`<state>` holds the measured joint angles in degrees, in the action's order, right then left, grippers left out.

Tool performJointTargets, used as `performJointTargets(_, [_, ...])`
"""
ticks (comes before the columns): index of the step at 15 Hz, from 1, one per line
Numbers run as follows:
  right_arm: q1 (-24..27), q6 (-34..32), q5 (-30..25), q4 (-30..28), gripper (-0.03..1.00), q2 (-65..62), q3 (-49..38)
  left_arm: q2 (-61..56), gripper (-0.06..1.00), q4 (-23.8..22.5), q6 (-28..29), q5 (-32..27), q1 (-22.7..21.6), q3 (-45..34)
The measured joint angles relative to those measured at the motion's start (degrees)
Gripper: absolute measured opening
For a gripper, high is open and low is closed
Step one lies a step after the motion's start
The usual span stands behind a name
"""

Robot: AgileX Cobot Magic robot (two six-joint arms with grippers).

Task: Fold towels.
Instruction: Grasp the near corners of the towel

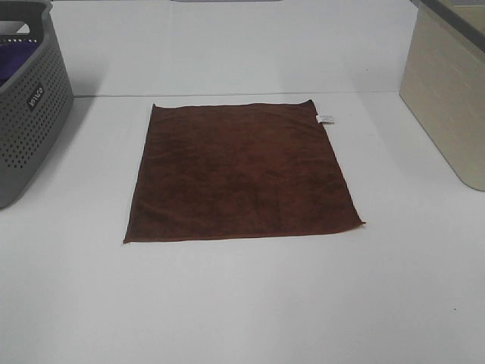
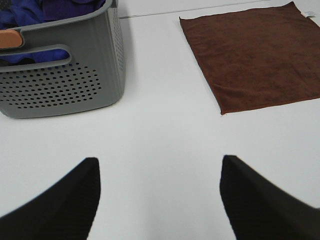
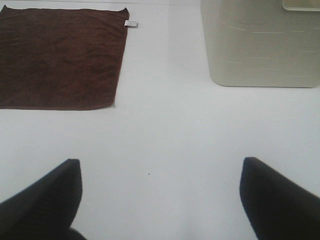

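White tabletop (image 1: 242, 303) bears a flat towel (image 1: 241, 174); left end effector (image 2: 160, 160) and right end effector (image 3: 160, 160) gape released.

reddish-brown towel (image 1: 241, 173) with white label (image 1: 325, 117), grey perforated basket (image 1: 30, 114), beige bin (image 1: 447, 91).

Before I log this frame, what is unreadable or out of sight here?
- Label on the towel: print too small, every view.
- Gray basket: contents cut off by frame edges, exterior high and left wrist; only blue cloth and something orange show.
- Beige bin: interior hidden by its wall, exterior high and right wrist.
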<state>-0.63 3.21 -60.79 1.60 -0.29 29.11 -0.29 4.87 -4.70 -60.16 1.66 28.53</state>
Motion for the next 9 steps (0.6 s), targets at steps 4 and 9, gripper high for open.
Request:
performJointTargets(4, [0.00,0.00,0.00,0.00,0.83,0.00,0.00,0.00,0.64,0.00,0.00,0.00,0.00,0.00])
performJointTargets(9, [0.00,0.00,0.00,0.00,0.83,0.00,0.00,0.00,0.64,0.00,0.00,0.00,0.00,0.00])
